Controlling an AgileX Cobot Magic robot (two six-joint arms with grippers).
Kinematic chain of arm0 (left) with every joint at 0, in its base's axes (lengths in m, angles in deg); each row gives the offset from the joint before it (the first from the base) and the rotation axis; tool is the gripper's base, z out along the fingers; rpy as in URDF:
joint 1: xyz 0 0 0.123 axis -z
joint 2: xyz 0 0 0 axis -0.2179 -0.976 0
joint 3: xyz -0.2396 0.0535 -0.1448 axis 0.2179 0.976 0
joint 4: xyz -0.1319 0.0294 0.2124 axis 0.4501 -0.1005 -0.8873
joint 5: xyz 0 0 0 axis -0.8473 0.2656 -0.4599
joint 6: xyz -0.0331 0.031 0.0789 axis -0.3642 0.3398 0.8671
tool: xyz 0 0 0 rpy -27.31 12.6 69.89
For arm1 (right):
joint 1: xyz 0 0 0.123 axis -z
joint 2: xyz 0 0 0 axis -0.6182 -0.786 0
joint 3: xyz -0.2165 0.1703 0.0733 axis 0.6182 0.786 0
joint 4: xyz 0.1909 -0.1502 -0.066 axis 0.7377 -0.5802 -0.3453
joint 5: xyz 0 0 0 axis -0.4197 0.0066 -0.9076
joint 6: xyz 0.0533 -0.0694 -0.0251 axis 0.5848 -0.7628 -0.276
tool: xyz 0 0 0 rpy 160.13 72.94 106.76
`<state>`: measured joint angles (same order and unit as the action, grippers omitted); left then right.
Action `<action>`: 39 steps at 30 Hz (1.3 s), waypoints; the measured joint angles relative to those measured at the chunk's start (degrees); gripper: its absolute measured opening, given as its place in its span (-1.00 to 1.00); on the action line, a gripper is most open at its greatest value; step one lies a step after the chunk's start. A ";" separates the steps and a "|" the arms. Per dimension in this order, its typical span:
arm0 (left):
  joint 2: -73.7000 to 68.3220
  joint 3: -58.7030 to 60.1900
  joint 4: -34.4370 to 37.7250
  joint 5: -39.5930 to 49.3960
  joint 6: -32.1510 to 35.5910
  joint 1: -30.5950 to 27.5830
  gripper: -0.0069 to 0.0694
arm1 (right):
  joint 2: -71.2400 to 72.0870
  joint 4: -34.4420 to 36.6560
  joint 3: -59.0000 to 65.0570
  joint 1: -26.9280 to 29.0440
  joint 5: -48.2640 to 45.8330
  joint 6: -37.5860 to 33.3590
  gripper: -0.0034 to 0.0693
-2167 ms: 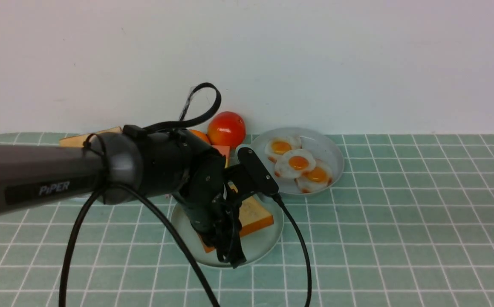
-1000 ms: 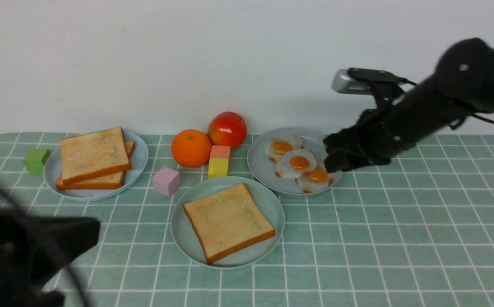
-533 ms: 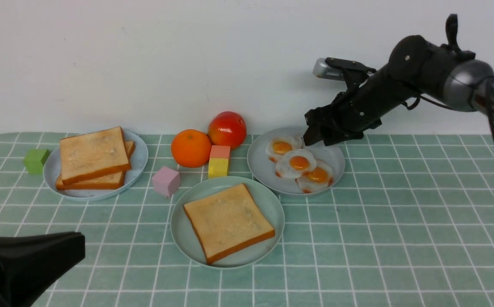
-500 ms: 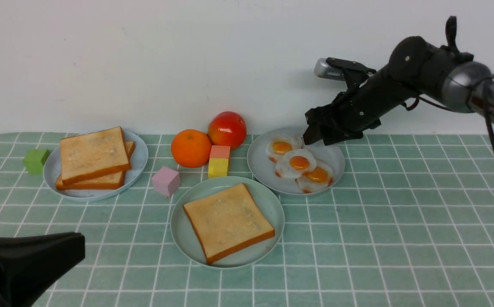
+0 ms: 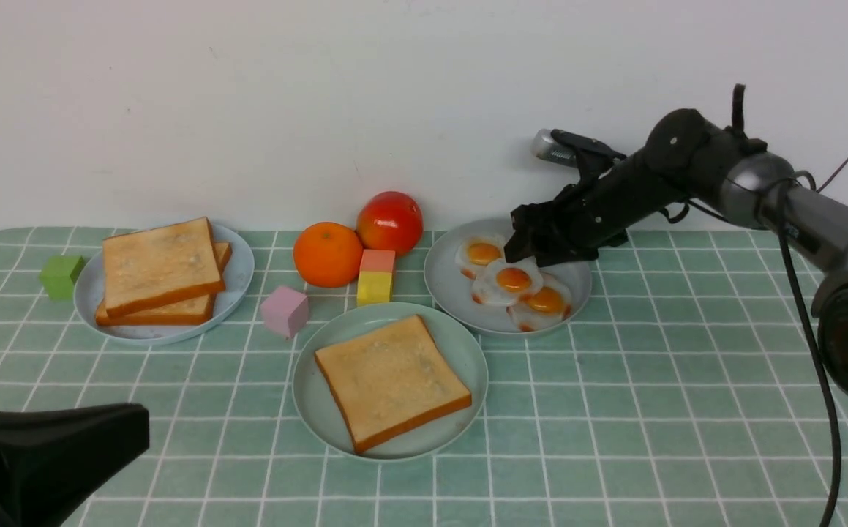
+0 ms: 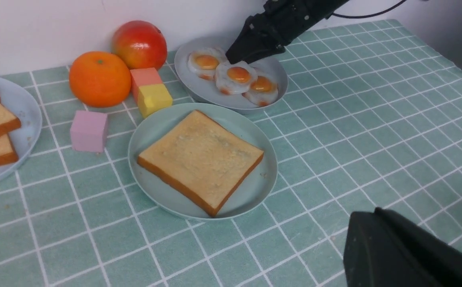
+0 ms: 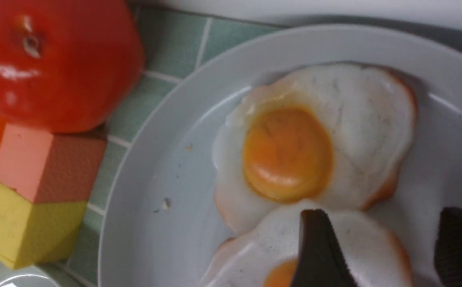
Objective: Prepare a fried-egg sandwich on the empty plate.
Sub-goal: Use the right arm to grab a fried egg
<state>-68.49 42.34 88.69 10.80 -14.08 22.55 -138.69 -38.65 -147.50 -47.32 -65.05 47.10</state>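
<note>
You are at the egg step. Your right gripper [image 5: 526, 255], jaws apart, hovers over the middle egg [image 5: 511, 279], centre right. The green plate [image 5: 460, 344], lower centre, holds one toast [image 5: 391, 380]. Next, lower and pinch the egg's edge. Your left gripper [image 5: 102, 439] is closed.

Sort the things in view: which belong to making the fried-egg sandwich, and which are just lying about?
Job: mint-green plate, toast slice on it, stacked toast, fried eggs, open right gripper over them.
Lying about: orange, red fruit, pink cube, green cube, salmon block on yellow block.
</note>
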 joint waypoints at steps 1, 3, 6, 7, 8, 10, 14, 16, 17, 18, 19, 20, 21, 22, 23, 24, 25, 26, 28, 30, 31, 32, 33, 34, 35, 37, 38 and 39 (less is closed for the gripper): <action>0.00 0.00 0.00 0.00 0.00 0.00 -0.85 | 0.00 0.07 0.00 0.00 0.00 0.00 0.21; 0.00 0.00 0.12 0.00 0.00 0.00 -0.85 | -0.13 0.07 -0.04 0.00 0.05 -0.08 0.21; 0.00 0.00 0.42 0.00 0.00 0.00 -0.85 | -0.46 0.50 -0.10 0.00 0.18 -0.13 0.21; 0.00 0.00 0.78 0.00 0.00 0.00 -0.85 | -0.52 0.81 -0.10 0.00 0.30 -0.13 0.21; 0.00 0.00 1.19 0.00 0.00 0.00 -0.85 | -0.60 1.13 -0.16 0.00 0.31 -0.13 0.21; 0.00 0.00 1.94 0.00 0.00 0.00 -0.85 | -0.79 1.47 -0.27 0.00 0.31 -0.13 0.21; 0.00 0.00 2.81 0.00 0.00 0.00 -0.85 | -0.99 1.79 -0.58 0.00 0.06 -1.04 0.21; 0.00 0.00 3.12 0.00 0.00 0.00 -0.85 | -0.99 1.79 -0.58 0.00 0.00 -1.40 0.21; 0.00 0.00 3.21 0.00 0.00 0.00 -0.85 | -0.99 1.79 -0.58 0.00 0.00 -1.46 0.20; 0.00 0.00 3.37 0.00 0.00 0.00 -0.85 | -0.99 1.79 -0.58 0.00 -0.13 -1.66 0.17; 0.00 0.00 3.37 0.00 0.00 0.00 -0.85 | -1.04 1.79 -0.58 0.00 -0.24 -1.66 0.14; 0.00 0.00 3.37 0.00 0.00 0.00 -0.85 | -1.01 1.79 -0.58 0.00 -0.25 -1.66 0.14; 0.00 0.00 3.37 0.00 0.00 0.00 -0.85 | -1.06 1.93 -0.58 0.00 -0.67 -1.77 0.07; 0.00 0.00 3.37 0.00 0.00 0.00 -0.85 | -1.06 1.99 -0.58 0.00 -1.13 -1.83 0.02; 0.00 0.00 3.42 0.00 0.00 0.00 -0.85 | -1.07 1.99 -0.58 0.00 -1.58 -1.83 -0.05; 0.00 0.00 3.42 0.00 0.00 0.00 -0.85 | -1.07 1.99 -0.58 0.00 -1.75 -1.83 -0.11; 0.00 0.00 3.42 0.00 0.00 0.00 -0.85 | -1.12 1.99 -0.58 0.00 -1.91 -1.83 -0.16; 0.00 0.00 3.42 0.00 0.00 0.00 -0.84 | -1.12 2.04 -0.58 0.00 -2.08 -1.83 -0.25; 0.00 0.00 3.42 0.00 0.00 0.00 -0.84 | -1.14 2.11 -0.58 0.00 -2.33 -1.83 -0.35; 0.00 0.00 3.42 0.00 0.00 0.00 -0.84 | -1.14 2.39 -0.58 0.00 -2.55 -1.83 -0.41; 0.00 0.00 3.42 0.00 0.00 0.00 -0.84 | -1.14 2.54 -0.58 0.05 -2.69 -1.83 -0.45; 0.00 0.00 3.42 0.00 0.00 0.00 -0.84 | -1.09 2.78 -0.58 0.11 -2.76 -1.83 -0.46; 0.00 0.00 3.42 0.00 0.00 0.00 -0.84 | -1.09 2.78 -0.58 0.11 -2.76 -1.83 -0.46; 0.00 0.00 3.42 0.00 0.00 0.00 -0.84 | -1.09 2.98 -0.58 0.16 -2.99 -1.83 -0.46; 0.00 0.00 3.42 0.00 0.00 0.00 -0.84 | -1.02 3.44 -0.58 0.28 -3.21 -1.83 -0.46; 0.00 0.00 3.42 0.00 0.00 0.00 -0.84 | -0.91 4.75 -0.58 0.55 -3.85 -1.83 -0.49; 0.00 0.00 3.42 0.00 0.00 0.00 -0.84 | -0.91 5.07 -0.58 0.61 -4.04 -1.83 -0.50; 0.00 0.00 3.42 0.00 0.00 0.00 -0.83 | -0.71 6.46 -0.58 1.04 -4.92 -1.77 -0.57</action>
<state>-68.49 42.34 92.11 10.80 -14.08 22.55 -139.40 -32.19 -148.09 -46.28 -69.96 45.32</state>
